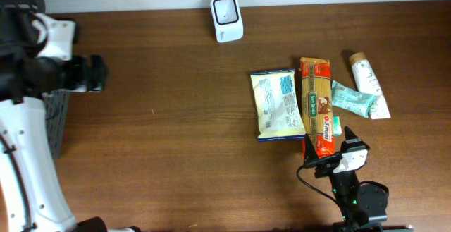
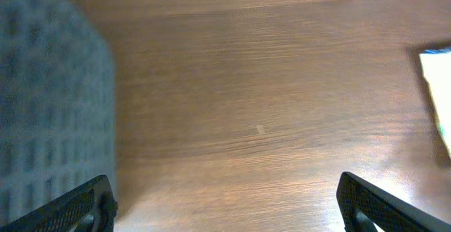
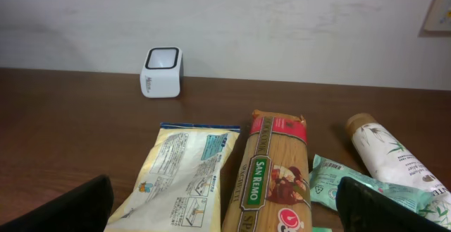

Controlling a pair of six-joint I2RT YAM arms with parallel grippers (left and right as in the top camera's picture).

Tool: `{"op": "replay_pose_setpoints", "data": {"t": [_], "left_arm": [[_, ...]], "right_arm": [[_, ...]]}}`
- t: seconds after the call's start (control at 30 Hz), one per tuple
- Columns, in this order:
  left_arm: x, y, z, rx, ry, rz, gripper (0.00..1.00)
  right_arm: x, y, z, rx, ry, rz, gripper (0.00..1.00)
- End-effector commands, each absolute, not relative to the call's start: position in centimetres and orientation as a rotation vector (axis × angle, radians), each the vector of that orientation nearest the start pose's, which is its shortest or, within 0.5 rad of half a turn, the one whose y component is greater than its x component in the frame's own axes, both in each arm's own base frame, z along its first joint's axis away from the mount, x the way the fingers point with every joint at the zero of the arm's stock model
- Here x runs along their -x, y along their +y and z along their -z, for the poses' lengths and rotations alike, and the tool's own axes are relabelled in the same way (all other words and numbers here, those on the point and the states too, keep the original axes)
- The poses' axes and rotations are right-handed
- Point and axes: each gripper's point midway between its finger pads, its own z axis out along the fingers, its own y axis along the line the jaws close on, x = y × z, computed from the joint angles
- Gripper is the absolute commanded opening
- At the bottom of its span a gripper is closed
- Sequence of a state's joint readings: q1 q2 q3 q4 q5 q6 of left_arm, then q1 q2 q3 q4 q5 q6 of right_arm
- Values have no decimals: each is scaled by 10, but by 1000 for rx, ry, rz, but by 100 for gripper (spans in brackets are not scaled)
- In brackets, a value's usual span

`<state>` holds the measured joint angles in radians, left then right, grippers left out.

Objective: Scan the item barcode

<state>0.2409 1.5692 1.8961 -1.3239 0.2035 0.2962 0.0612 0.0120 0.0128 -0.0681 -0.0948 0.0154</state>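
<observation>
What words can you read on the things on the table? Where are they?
"SAN REMO": on the green label of the spaghetti pack.
Pale yellow pouch: print too small to read.
White tube: writing too blurred.
Teal packet: marks too small.
White barcode scanner: tiny print on its front, unreadable.

A small white scanner (image 3: pixel 162 72) sits far back on the brown table (image 3: pixel 63 133). Nearer lie a pale bag (image 3: pixel 182 172), a long pasta pack (image 3: pixel 271 172), a green packet (image 3: pixel 338 186) and a white tube (image 3: pixel 384 154). The right gripper (image 3: pixel 224 181) has its black fingers (image 3: pixel 77 207) wide apart.
</observation>
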Motion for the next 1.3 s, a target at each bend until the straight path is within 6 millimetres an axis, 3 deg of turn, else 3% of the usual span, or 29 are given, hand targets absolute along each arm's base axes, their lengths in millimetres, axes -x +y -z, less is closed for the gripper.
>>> {"op": "replay_pose_setpoints", "data": {"t": [0.0,0.07,0.13,0.23,0.33,0.43,0.63,0.67,0.87,0.97,1.1,1.27], "left_arm": [[-351,7,-335,-318,2444,79,99],[-353,-10,-350,-378,2369,55,99],[-371,-27,-369,-429,2208,47,99],[-385,-44,-372,-463,2041,35,99],[-388,-52,-349,-478,1905,42,99],[-375,-51,-321,-468,1806,18,99],[-316,-42,-255,-424,1657,-49,99],[-309,-39,-251,-410,1640,-66,99],[-263,-32,-194,-508,1551,-228,99],[-255,-31,-170,-533,1522,-265,99],[-247,-30,-142,-555,1629,-248,99],[-245,-30,-154,-536,1577,-254,99]], "right_arm": [[-244,32,-156,108,1645,-143,99],[-244,32,-156,108,1645,-142,99],[-244,32,-156,108,1645,-142,99],[-244,32,-156,108,1645,-142,99],[-244,32,-156,108,1646,-142,99],[-244,32,-156,108,1646,-142,99],[-244,32,-156,108,1646,-142,99],[-244,32,-156,108,1646,-142,99],[-244,32,-156,108,1646,-142,99],[-244,32,-156,108,1646,-142,99],[-244,32,-156,108,1646,-142,99],[-244,32,-156,108,1646,-142,99]]}}
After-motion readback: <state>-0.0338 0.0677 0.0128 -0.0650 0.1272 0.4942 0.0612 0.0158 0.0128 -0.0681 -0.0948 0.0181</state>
